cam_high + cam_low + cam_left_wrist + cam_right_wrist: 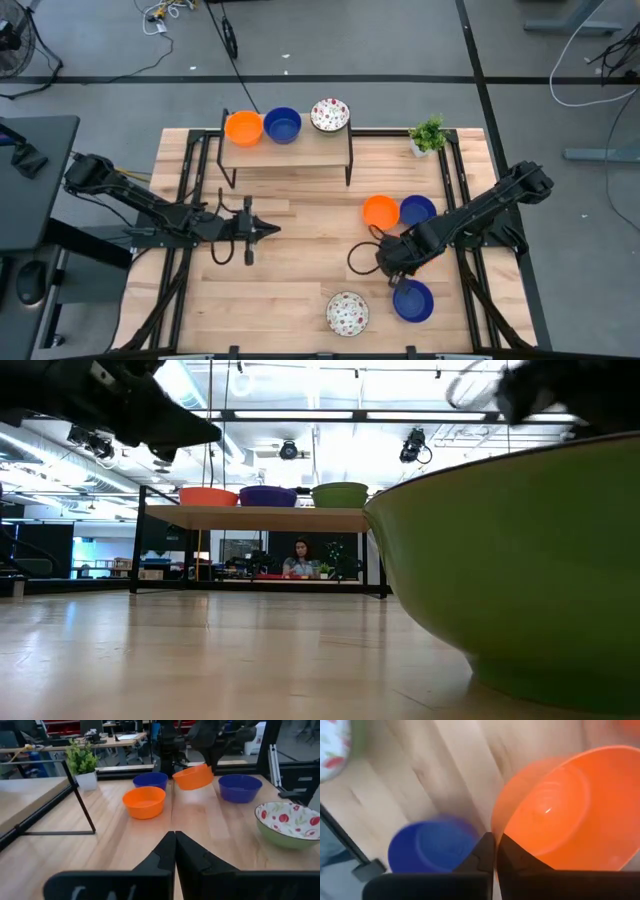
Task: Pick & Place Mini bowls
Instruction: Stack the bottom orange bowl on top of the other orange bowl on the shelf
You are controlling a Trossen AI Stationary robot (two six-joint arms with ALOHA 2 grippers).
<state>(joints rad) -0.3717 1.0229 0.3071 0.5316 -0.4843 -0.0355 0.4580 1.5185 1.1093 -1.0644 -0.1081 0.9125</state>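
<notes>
The wooden table (290,270) carries a low shelf (290,147) at its far edge, where an orange bowl (243,127), a blue bowl (283,125) and a speckled bowl (330,115) sit in a row. The right gripper (494,851) pinches the rim of another orange bowl (560,810), lifted and tilted above the table (193,776). Below it rest an orange bowl (380,211) touching a blue one (417,210), with a blue bowl (413,300) and a speckled bowl (347,313) nearer the front. The left gripper (268,229) hovers mid-table, fingers pressed together. A potted plant (428,135) stands beside the shelf.
</notes>
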